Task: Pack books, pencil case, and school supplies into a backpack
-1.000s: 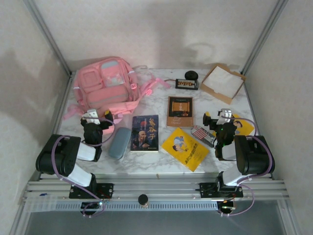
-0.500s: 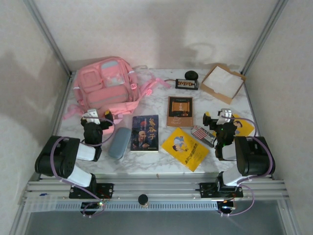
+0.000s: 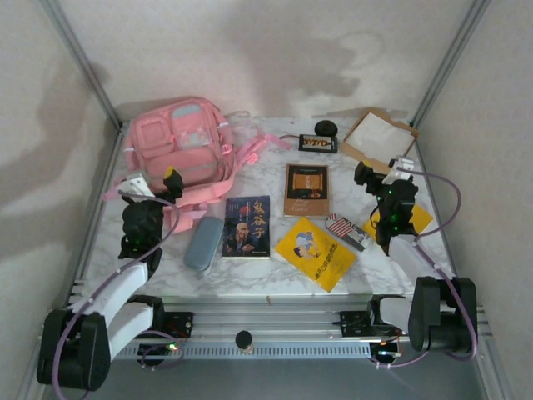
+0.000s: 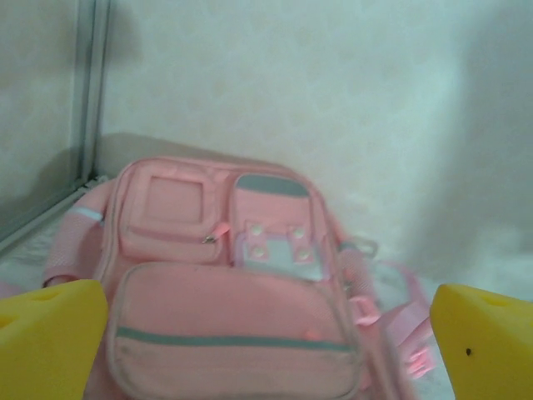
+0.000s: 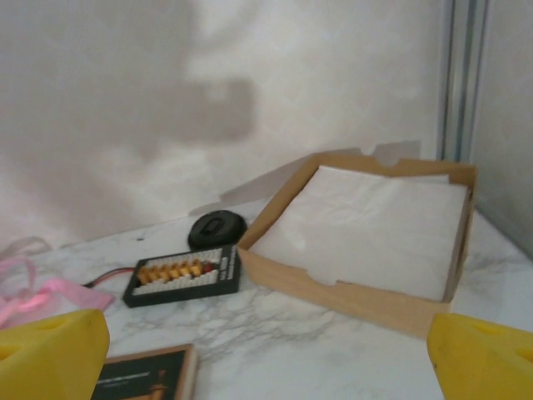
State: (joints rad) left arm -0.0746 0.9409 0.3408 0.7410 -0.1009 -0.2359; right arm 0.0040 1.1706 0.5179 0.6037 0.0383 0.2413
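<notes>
Clearly the backpack (image 3: 179, 142) lies straight ahead of the left gripper (image 3: 152, 183), front pockets up, at the table's (image 3: 275, 275) far left. The right gripper (image 3: 385, 171) is well apart, facing the cardboard tray (image 3: 379, 137). Both grippers' fingers stand wide apart, empty.

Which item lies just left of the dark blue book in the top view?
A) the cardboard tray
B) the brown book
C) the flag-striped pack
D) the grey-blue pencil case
D: the pencil case lies flat on the table right beside the left edge of the dark blue book.
</notes>
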